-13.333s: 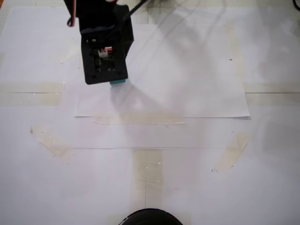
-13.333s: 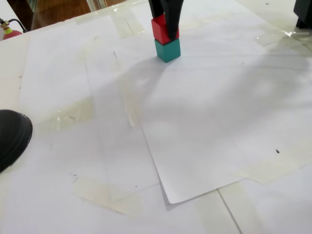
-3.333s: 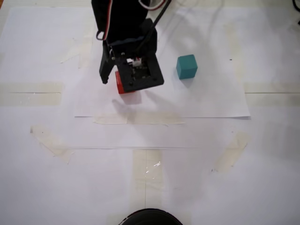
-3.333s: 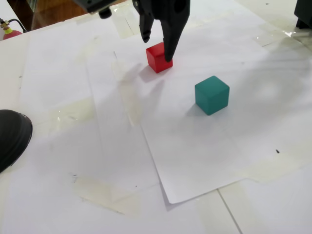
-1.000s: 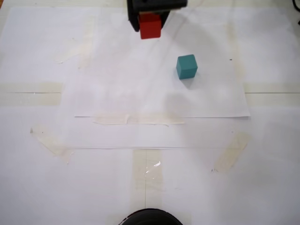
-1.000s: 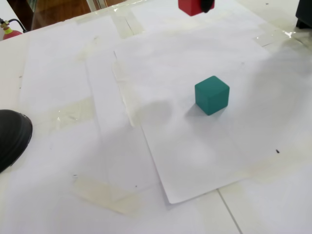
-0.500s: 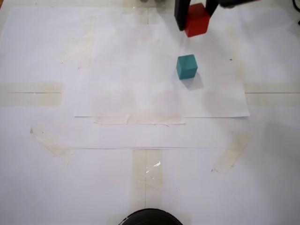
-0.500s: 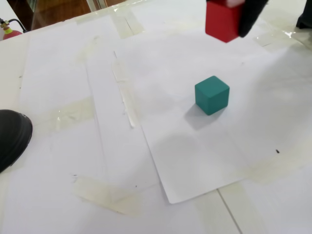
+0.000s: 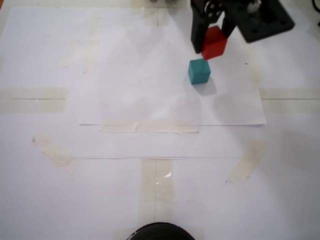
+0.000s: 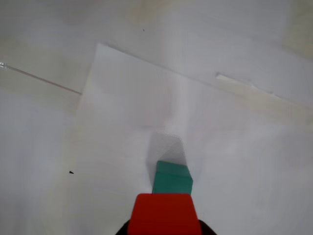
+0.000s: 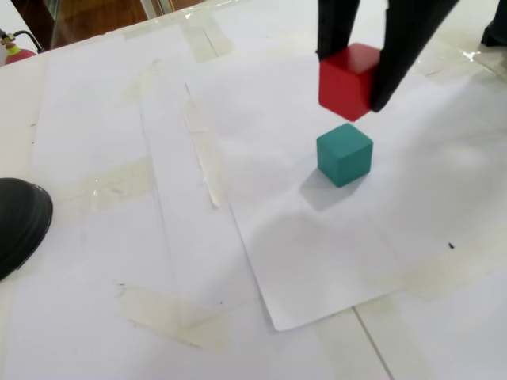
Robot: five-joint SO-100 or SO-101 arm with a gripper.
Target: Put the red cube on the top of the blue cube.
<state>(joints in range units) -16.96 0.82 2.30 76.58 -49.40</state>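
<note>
The red cube [image 9: 214, 43] [image 11: 347, 81] [image 10: 164, 214] hangs in the air, clamped between the black fingers of my gripper [image 9: 212, 42] [image 11: 352, 83], which is shut on it. The blue cube [image 9: 199, 71] [image 11: 344, 153] [image 10: 172, 178], teal in colour, rests on the white paper sheet [image 9: 150, 100]. In both fixed views the red cube is a little above the teal one and slightly off to one side, with almost no gap between them. In the wrist view the red cube fills the bottom edge and the teal cube shows just beyond it.
White paper sheets taped down with beige tape strips [image 9: 147, 128] cover the table. A dark round object [image 11: 20, 222] [image 9: 159, 231] sits at the table's edge. A black item [image 11: 495, 24] stands at the far right corner.
The gripper has just carried the red cube lower and closer over the teal cube. The teal cube has not moved lately.
</note>
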